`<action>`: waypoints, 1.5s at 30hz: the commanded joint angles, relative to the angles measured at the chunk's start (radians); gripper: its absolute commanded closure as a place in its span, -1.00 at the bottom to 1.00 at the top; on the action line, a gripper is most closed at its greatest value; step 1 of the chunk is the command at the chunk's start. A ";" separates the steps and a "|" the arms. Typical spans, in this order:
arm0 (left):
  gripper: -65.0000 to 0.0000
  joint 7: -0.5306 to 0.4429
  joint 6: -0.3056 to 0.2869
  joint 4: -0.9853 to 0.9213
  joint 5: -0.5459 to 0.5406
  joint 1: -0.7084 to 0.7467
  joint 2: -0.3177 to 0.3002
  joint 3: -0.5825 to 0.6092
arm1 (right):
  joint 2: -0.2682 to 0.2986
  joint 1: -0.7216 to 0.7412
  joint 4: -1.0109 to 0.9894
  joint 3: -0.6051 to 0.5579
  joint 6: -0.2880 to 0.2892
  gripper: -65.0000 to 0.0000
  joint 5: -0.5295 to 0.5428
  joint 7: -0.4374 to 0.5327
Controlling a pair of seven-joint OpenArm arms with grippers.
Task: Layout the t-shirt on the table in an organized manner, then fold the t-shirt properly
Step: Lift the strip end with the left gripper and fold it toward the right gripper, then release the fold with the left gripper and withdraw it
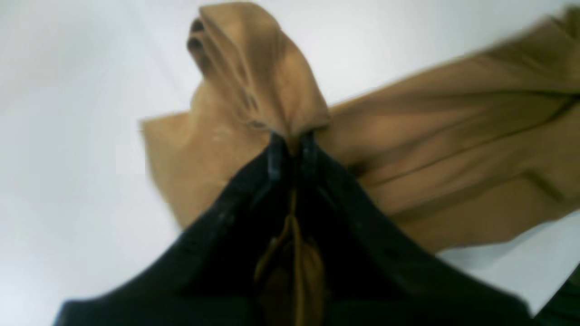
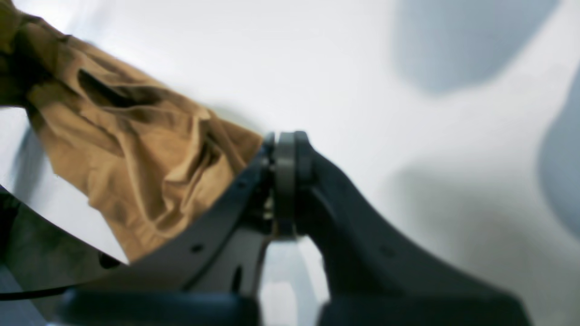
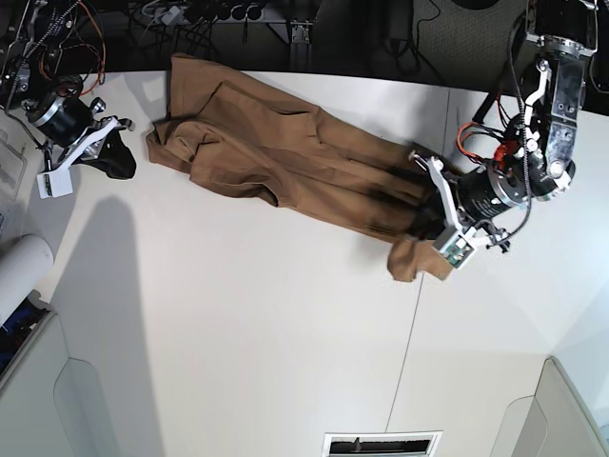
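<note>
The tan t-shirt lies stretched in a wrinkled band across the far part of the white table, from the far left edge toward the right. My left gripper is shut on its right end. In the left wrist view a bunch of cloth rises from between the closed fingertips, with the body of the t-shirt trailing right. My right gripper sits shut just left of the shirt's other end. In the right wrist view the t-shirt lies beside the closed jaws, with no cloth visible between them.
Grey-white bins stand at the near left and near right corners. A white roll lies at the left edge. Cables and a power strip run behind the far edge. A thin seam crosses the table.
</note>
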 commanded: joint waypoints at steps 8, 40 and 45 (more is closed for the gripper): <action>1.00 -0.010 0.003 0.015 0.022 -0.002 0.069 0.139 | 0.014 0.007 0.017 0.006 0.008 1.00 0.002 0.019; 0.00 -0.050 0.034 -0.002 -0.052 0.028 0.097 -0.050 | -0.081 -0.113 0.003 0.015 0.004 -0.16 0.032 0.019; 0.00 -0.051 0.034 -0.101 -0.051 0.028 0.096 -0.050 | -0.136 -0.122 0.000 0.015 0.003 -0.16 0.035 0.032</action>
